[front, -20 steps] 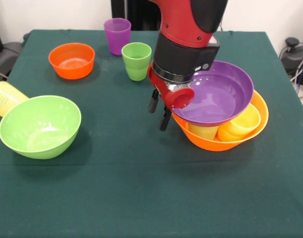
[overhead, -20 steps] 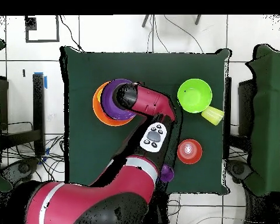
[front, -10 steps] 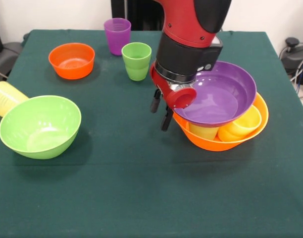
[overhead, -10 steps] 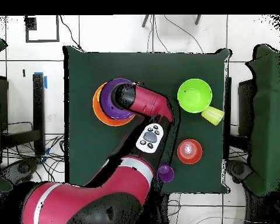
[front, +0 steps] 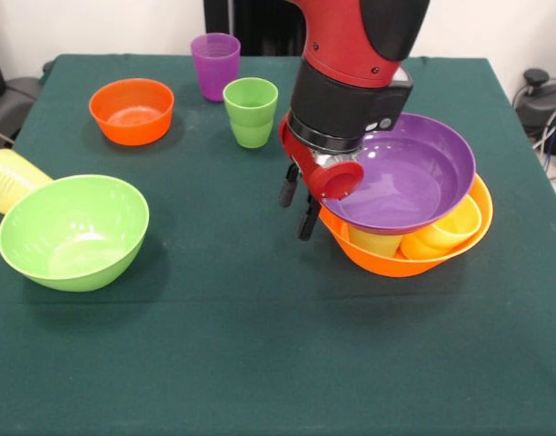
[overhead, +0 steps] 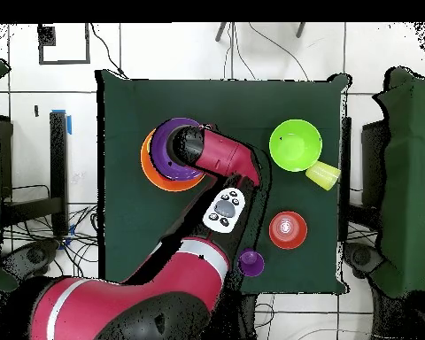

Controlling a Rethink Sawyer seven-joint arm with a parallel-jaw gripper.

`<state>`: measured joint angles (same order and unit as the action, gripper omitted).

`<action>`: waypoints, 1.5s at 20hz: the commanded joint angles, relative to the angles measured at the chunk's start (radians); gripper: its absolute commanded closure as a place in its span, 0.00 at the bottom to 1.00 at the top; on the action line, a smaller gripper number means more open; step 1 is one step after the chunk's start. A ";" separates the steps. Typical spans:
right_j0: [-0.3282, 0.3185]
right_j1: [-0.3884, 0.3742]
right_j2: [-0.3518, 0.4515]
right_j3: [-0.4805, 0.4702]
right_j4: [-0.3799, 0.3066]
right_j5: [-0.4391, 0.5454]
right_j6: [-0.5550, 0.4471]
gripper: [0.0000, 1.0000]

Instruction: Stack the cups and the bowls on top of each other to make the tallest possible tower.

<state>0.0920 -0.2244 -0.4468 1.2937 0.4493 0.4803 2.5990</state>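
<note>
The tower stands at the right of the front view. Its base is the largest yellow-orange bowl (front: 392,263), which holds a pale yellow cup (front: 373,241) and a yellow-orange cup (front: 441,234) under the wide purple bowl (front: 414,182). My gripper (front: 298,203) hangs just left of that pile, above the cloth, open and empty. Loose on the table are a lime green cup (front: 251,111), a purple cup (front: 215,64), a small orange bowl (front: 131,109), a deep lime green bowl (front: 74,232) and a pale yellow cup (front: 7,178) lying on its side. From overhead the arm covers the gripper.
Seen from above, the purple bowl (overhead: 167,146) sits at the left, the lime green bowl (overhead: 295,144) and pale yellow cup (overhead: 323,173) at the right, the orange bowl (overhead: 288,229) and purple cup (overhead: 250,262) lower down. The green tablecloth (front: 260,363) runs to the table's edges.
The arm and gripper have shifted a little to the right in the front view. The purple bowl has slid slightly right on the pile.
</note>
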 commanded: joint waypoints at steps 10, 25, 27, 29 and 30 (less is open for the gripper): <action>0.049 0.038 0.056 0.022 0.054 0.034 0.203 0.00; 0.061 0.044 0.041 0.026 0.079 0.032 0.194 0.00; 0.061 0.043 0.042 0.028 0.079 0.031 0.193 0.00; 0.061 0.043 0.042 0.028 0.080 0.031 0.193 0.00; 0.062 0.043 0.042 0.029 0.081 0.030 0.193 0.00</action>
<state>0.1322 -0.2096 -0.4922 1.2935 0.5023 0.4803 2.5990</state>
